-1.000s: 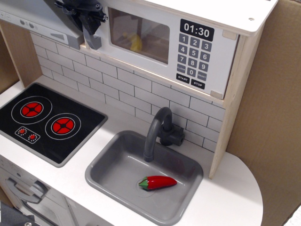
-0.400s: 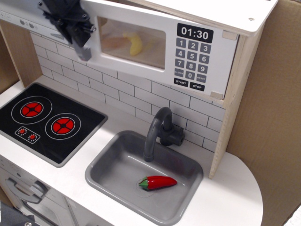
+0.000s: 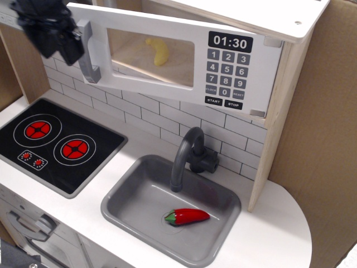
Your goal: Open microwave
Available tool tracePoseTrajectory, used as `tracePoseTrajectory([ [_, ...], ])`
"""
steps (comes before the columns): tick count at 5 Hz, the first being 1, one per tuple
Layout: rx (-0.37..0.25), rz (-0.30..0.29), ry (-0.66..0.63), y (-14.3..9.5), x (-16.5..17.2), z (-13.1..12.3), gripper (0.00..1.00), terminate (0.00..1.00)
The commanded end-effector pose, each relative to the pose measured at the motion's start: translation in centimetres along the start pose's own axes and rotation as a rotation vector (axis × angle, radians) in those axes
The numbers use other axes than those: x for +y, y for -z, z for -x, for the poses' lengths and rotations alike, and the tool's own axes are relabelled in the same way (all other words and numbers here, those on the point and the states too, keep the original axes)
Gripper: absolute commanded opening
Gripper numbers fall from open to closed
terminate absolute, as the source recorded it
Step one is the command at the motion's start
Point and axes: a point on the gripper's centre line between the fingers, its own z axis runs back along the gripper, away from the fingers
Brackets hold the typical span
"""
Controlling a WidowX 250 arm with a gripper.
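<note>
Microwave: the white toy microwave with a clear window door, black number keypad and black clock display point(image 3: 184, 58) sits high on the play kitchen, at about twelve o'clock in the view, under a pale wooden shelf.
Door: it stands partly swung out, its left edge forward of the cabinet; the hinge side looks to be on the right, by the keypad. A yellow, banana-like item point(image 3: 159, 51) shows through the window.
Handle: the grey vertical bar handle point(image 3: 87, 51) runs up and down along the door's left edge; that is its long axis.
Gripper: the black robot gripper point(image 3: 71, 44) sits at about ten o'clock in the view, just left of the handle and touching or nearly touching it. Whether it is clamped on the bar or merely hooked behind it, I cannot tell; the dark fingers blur together.
Key relation: the handle lies at three o'clock from the gripper, so widening the door likely means pulling toward the viewer and around to the right, along an arc about the right-hand hinge.
Progress: judged partway; the door is ajar, not wide.
Below: a grey sink point(image 3: 120, 209) holds a red toy chilli pepper point(image 3: 187, 216); a black hob with red rings point(image 3: 56, 145) lies at eight o'clock.
</note>
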Motion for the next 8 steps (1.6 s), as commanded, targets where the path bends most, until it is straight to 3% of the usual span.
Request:
tracePoseTrajectory([
  [1,-0.023,0.048,-0.197,-8.1,-1.0,-3.7,1.00,0.00],
  [3,-0.121,-0.031,-0.315,-7.5,1.9,-9.4,1.00,0.00],
  [4,-0.120,-0.084,-0.295,-5.9,2.4,-9.9,1.00,0.00],
  [5,-0.103,-0.122,-0.323,-4.3,3.1,-10.4,1.00,0.00],
  [6,-0.057,-0.229,-0.303,-1.5,3.3,-10.2,1.00,0.00],
  [7,-0.009,-0.288,-0.255,0.8,2.7,-9.1,1.00,0.00],
  [8,0.029,-0.278,-0.182,1.2,1.1,-7.0,1.00,0.00],
])
